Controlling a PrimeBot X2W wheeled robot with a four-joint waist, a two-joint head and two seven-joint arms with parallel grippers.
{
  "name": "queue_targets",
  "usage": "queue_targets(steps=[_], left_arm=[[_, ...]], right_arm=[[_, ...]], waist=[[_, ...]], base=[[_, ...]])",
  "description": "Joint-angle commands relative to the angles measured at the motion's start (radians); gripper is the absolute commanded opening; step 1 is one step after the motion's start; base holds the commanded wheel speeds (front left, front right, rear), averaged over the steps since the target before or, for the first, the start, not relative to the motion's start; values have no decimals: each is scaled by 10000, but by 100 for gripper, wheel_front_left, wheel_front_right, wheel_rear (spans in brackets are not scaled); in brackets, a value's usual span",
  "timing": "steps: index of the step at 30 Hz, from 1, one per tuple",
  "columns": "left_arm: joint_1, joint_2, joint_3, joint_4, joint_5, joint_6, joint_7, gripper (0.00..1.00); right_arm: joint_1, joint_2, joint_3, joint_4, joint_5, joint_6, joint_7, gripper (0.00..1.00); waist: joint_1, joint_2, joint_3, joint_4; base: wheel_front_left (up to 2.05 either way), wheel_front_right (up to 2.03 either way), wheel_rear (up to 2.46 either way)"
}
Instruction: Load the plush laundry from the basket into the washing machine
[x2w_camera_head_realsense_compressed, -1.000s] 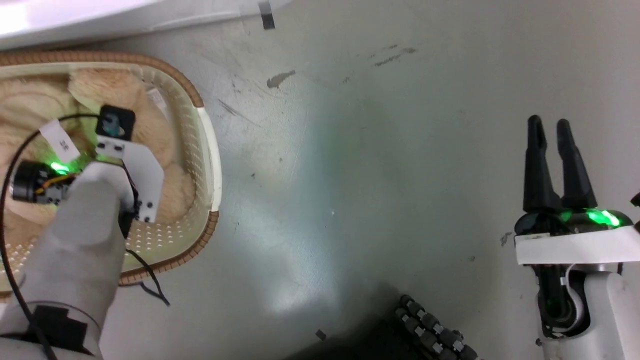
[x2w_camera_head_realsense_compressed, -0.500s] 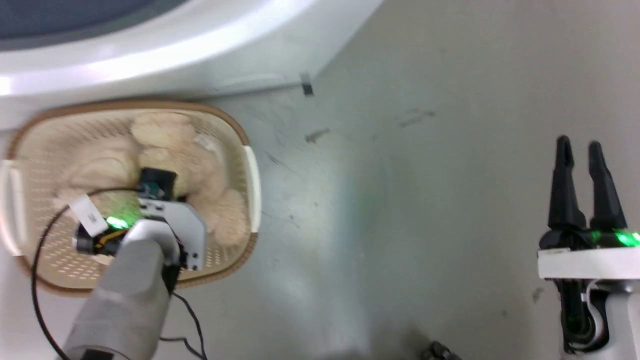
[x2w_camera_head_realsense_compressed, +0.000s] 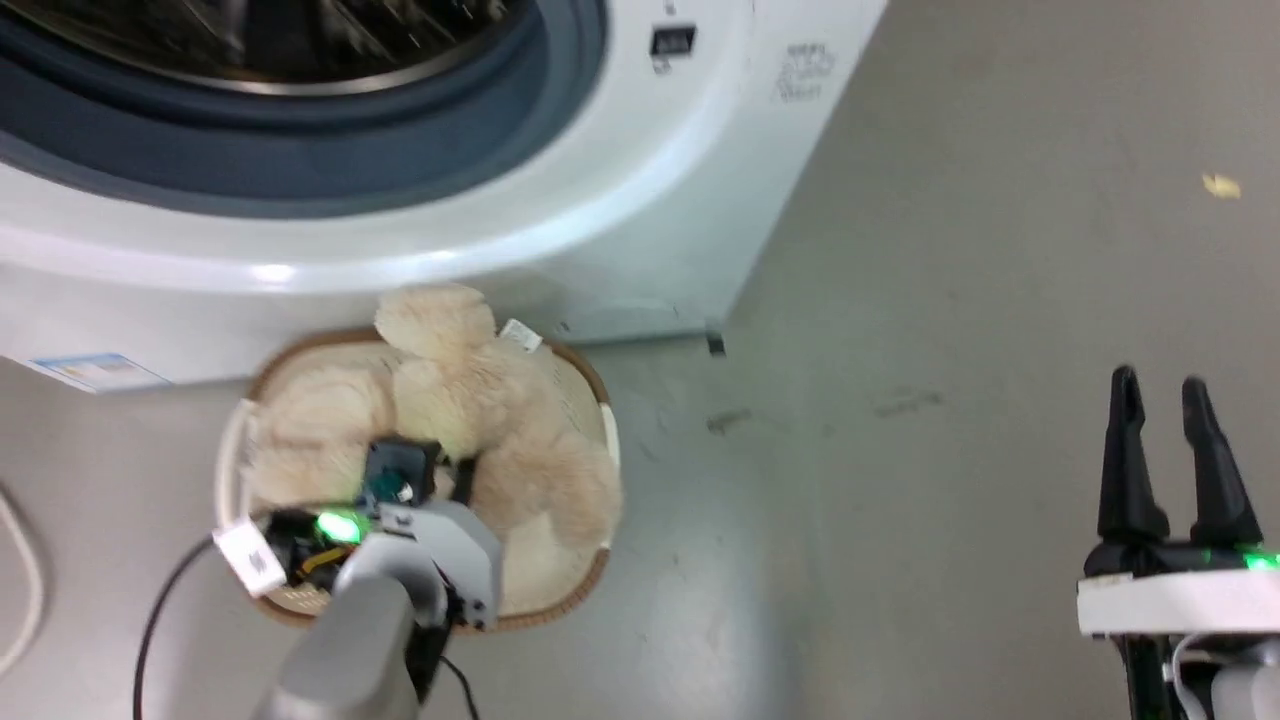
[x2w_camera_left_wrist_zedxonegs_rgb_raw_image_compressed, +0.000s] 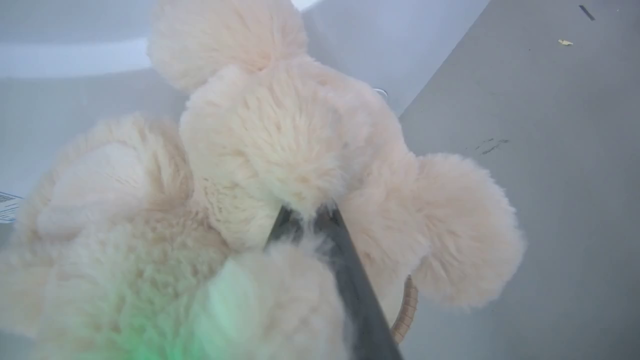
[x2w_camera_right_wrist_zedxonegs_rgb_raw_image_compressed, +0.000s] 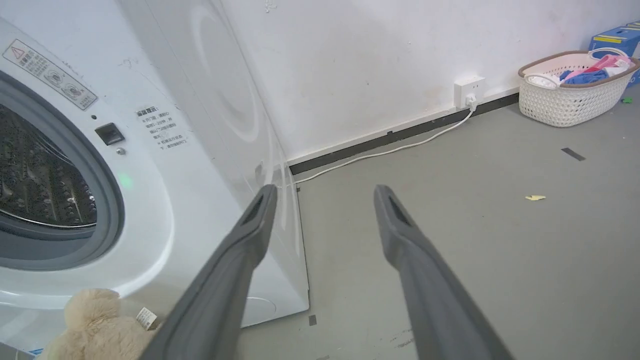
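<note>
Grey floor before the washing machine (x2w_camera_head_realsense_compressed: 650, 200); left hand (x2w_camera_left_wrist_zedxonegs_rgb_raw_image_compressed: 307, 216) clenched in the plush laundry (x2w_camera_left_wrist_zedxonegs_rgb_raw_image_compressed: 290, 135) over the basket (x2w_camera_head_realsense_compressed: 608, 440) — a shallow fur pinch could slip, dropping it.

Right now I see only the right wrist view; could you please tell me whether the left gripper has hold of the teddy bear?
Observer: Yes; in the left wrist view the left gripper is shut on the teddy bear, fingers sunk in its fur.
Operator: Thank you. Where is the basket, please?
Observer: In the head view the basket stands on the floor right in front of the washer, under the teddy bear.
</note>
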Motion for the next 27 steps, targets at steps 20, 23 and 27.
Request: queue_targets(steps=[20,23,27], left_arm=[[3510,162,1033,-8243,1598,1014,-96,0],[3119,355,1233,-8661,1761,991,-96,0],[2128,746,1486,-8910,1970,879,-97,0]], right_arm=[[1064,22,53,-237,-320,6,-42,100],[926,22,90,-265,-246,6,-42,100],[616,22,182,-287,-154,6,-42,100]], waist=[[1,-1,-1858,742],[1,-1,-1500,645],[1,-1,-828,416]], base=[[0,0,0],[0,0,0],[0,0,0]])
